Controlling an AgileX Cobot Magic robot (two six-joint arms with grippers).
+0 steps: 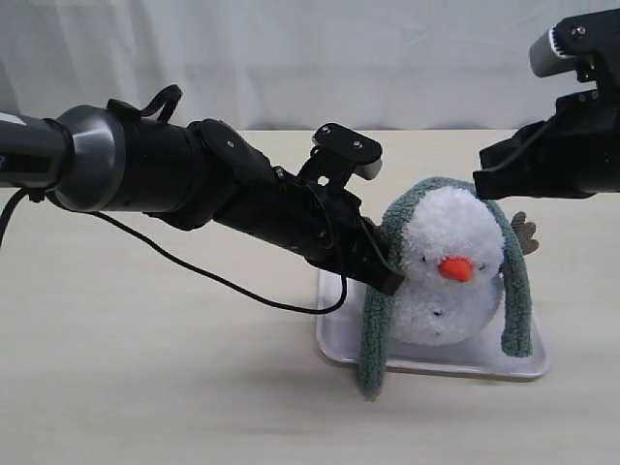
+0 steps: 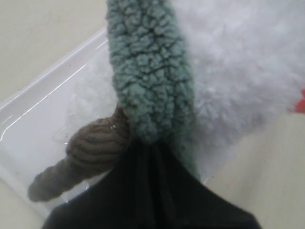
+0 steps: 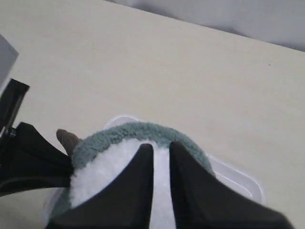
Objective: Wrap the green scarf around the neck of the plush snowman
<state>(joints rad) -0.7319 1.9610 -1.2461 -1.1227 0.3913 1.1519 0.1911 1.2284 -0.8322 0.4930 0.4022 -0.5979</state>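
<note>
The left claw [image 1: 386, 266] pinches the green scarf [image 1: 518, 291], draped over the head of the plush snowman [image 1: 450, 291] on a tray [image 1: 334, 344], likely to tug it lower. The right claw [image 3: 161, 145] hovers above, jaws narrowly apart and empty.

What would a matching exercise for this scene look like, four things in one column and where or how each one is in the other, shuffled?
Column one:
1. green scarf
2. plush snowman
3. left end effector
4. right end effector

Column two:
A. sitting on the tray
B. clamped on the scarf at the snowman's side
C. draped over the snowman, ends hanging down both sides
D. in the air above the snowman, gripping nothing

Pairs: 1-C, 2-A, 3-B, 4-D
</note>
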